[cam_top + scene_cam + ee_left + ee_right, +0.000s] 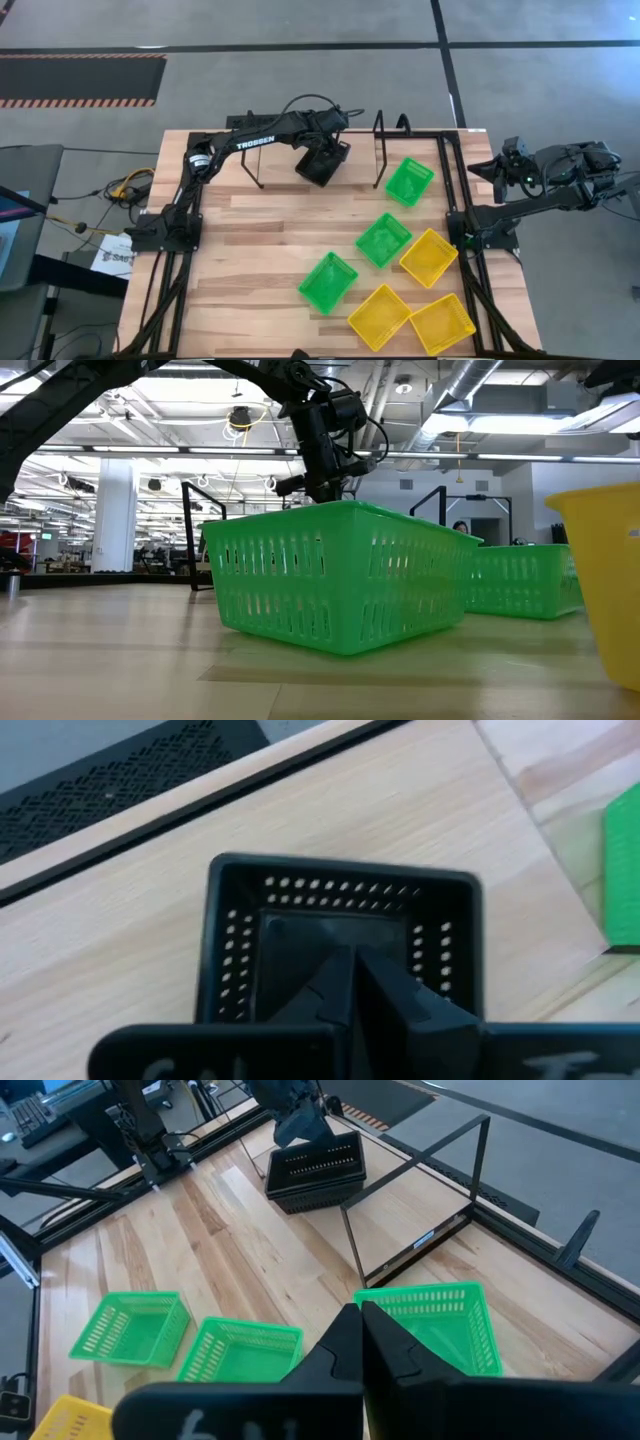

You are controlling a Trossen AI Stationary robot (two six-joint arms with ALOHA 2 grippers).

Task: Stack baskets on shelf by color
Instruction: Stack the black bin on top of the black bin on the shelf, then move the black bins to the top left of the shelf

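Currently left gripper sits over the shelf at the table's far edge, fingers together inside a black basket, holding nothing. Three green baskets and three yellow baskets lie scattered on the tabletop. Right gripper hangs off the right side, fingers closed, empty.

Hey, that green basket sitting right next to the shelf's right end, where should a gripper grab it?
Pinch one top rim wall of the green basket, coming straight down from above. It sits upright with its open mouth up, so one finger can drop inside. I'd pick the wall facing away from the shelf, clear of the upright.
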